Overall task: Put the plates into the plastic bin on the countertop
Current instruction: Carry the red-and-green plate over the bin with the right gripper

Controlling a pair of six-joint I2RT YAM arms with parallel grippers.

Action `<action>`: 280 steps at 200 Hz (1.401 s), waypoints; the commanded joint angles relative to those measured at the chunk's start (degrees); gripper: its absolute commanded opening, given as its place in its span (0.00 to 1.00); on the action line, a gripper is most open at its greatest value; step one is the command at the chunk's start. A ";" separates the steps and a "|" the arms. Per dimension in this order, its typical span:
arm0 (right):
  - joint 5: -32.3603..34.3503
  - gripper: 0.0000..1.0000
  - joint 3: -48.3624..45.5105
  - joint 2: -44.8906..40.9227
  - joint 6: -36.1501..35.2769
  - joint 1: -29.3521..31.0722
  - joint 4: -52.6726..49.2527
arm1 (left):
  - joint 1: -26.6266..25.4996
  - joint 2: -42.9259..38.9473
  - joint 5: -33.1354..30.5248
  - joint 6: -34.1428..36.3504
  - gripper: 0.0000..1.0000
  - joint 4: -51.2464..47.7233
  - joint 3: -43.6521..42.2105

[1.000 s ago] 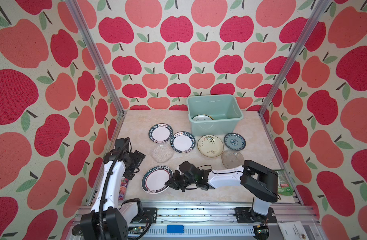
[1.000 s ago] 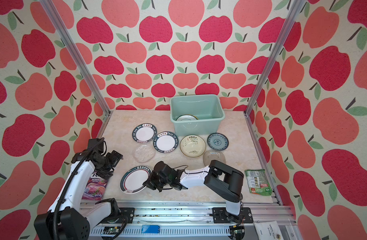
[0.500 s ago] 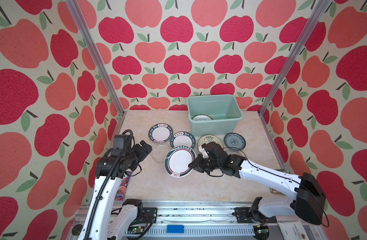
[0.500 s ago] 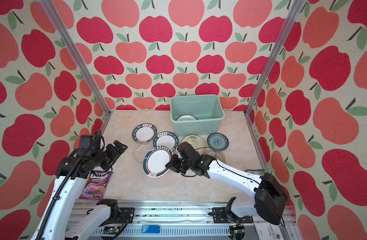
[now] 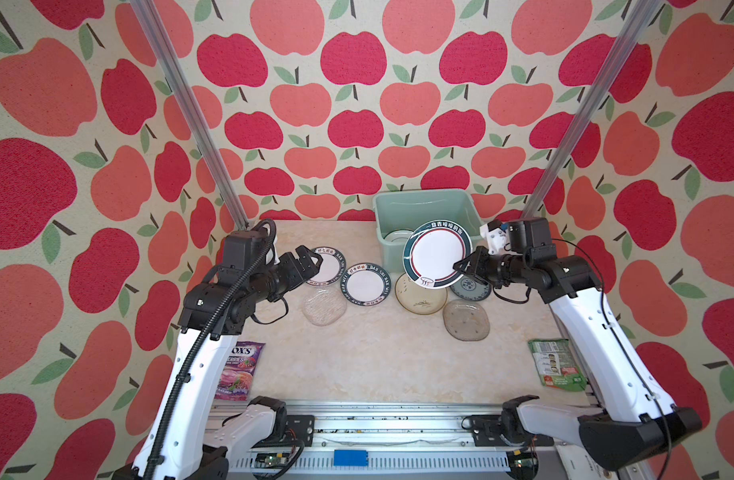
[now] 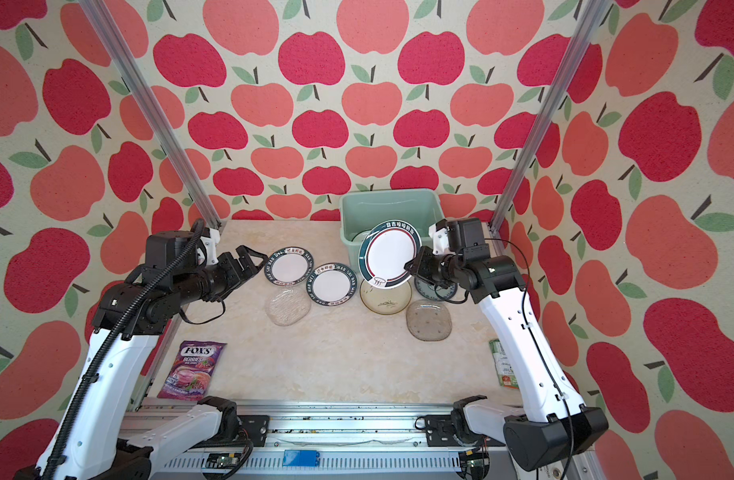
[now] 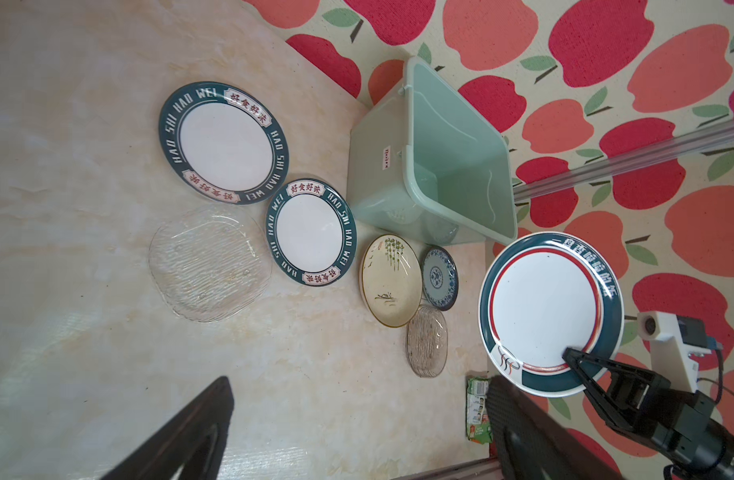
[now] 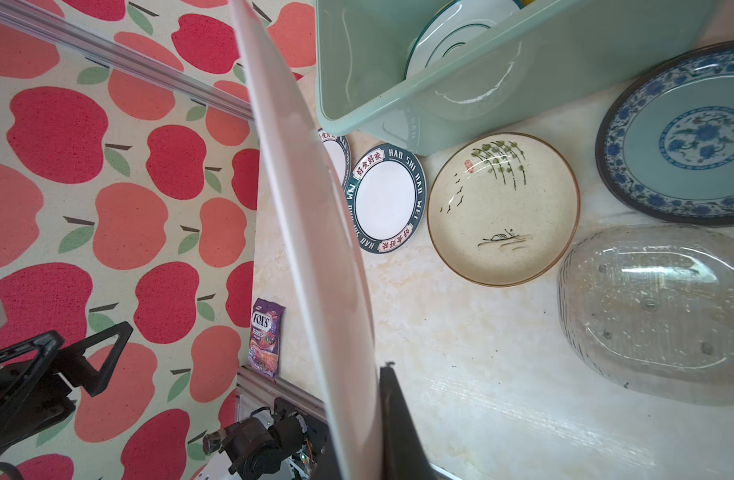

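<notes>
My right gripper [image 5: 461, 266] [image 6: 411, 266] [image 8: 373, 374] is shut on the rim of a white plate with a dark teal rim and red ring [image 5: 438, 253] [image 6: 390, 253] [image 7: 544, 307]. It holds the plate tilted almost upright in the air, in front of the mint plastic bin [image 5: 423, 208] [image 7: 382, 174]. Another plate [image 5: 394, 237] [image 8: 452, 45] lies inside the bin. On the countertop [image 5: 378, 357] lie two lettered-rim plates [image 5: 328, 266] [image 5: 366, 284], two clear glass plates [image 5: 324, 305] [image 5: 466, 320], a cream one [image 5: 421, 297] and a blue one [image 5: 471, 287]. My left gripper [image 5: 311, 262] [image 7: 357, 382] hangs open and empty by the leftmost plate.
A purple sweets packet [image 5: 238, 370] lies at the front left and a green packet [image 5: 556, 363] at the front right. An aluminium rail [image 5: 378, 409] runs along the front edge. Apple-patterned walls close in the left, back and right.
My right gripper has carried the teal-rimmed plate from the front of the countertop up and back to the bin's front. My left arm has risen and swung toward the lettered plates.
</notes>
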 commanded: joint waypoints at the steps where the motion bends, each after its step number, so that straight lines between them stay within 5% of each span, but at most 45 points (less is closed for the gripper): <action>1: -2.13 0.00 3.30 0.46 -4.42 -0.70 -4.42 | -7.15 0.97 -5.91 4.12 0.97 7.23 -2.07; 27: -3.83 0.00 4.94 0.99 -2.63 -2.28 -1.37 | -16.87 6.05 -12.57 8.52 0.98 6.89 4.08; 53: -2.50 0.00 9.18 3.92 -2.15 -2.96 -0.99 | -19.75 10.89 -13.01 14.72 0.99 1.95 11.37; 106: -0.86 0.00 17.65 12.98 -0.71 -7.05 0.70 | -19.54 10.97 -14.37 18.05 1.00 9.88 7.34; 167: -4.30 0.00 36.23 31.88 -7.68 -12.53 -3.19 | -19.10 12.48 -16.43 18.60 0.99 22.42 0.20; 208: -3.82 0.00 50.88 45.79 -14.95 -13.46 -9.03 | -18.66 16.64 -17.29 18.28 0.99 22.02 0.98; 280: -5.58 0.00 55.70 59.41 -15.52 -13.51 -2.30 | -18.01 23.92 -15.99 18.08 0.99 16.99 6.81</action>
